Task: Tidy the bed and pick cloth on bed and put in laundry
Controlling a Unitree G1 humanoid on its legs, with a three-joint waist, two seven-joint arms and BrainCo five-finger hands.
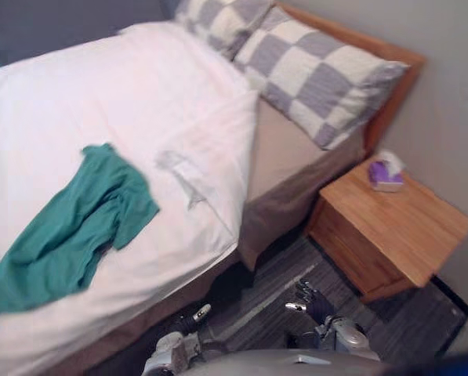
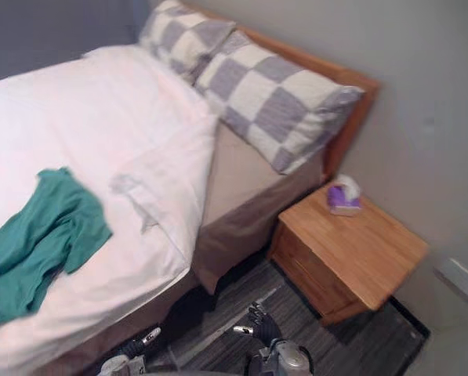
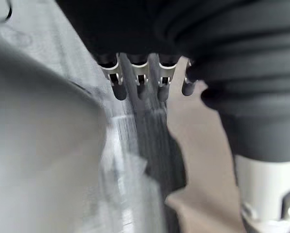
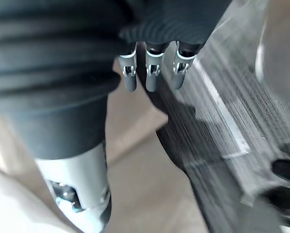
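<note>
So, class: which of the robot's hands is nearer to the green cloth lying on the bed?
Left. The left hand hangs by the edge of the bed, closer to the green cloth; the right hand hangs farther off over the rug, toward the nightstand.

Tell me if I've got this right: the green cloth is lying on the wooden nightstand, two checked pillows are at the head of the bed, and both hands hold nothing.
Not quite. The green cloth lies on the bed's white cover, not on the nightstand; the left eye view shows it. The pillows and the empty left hand and right hand are right.
</note>
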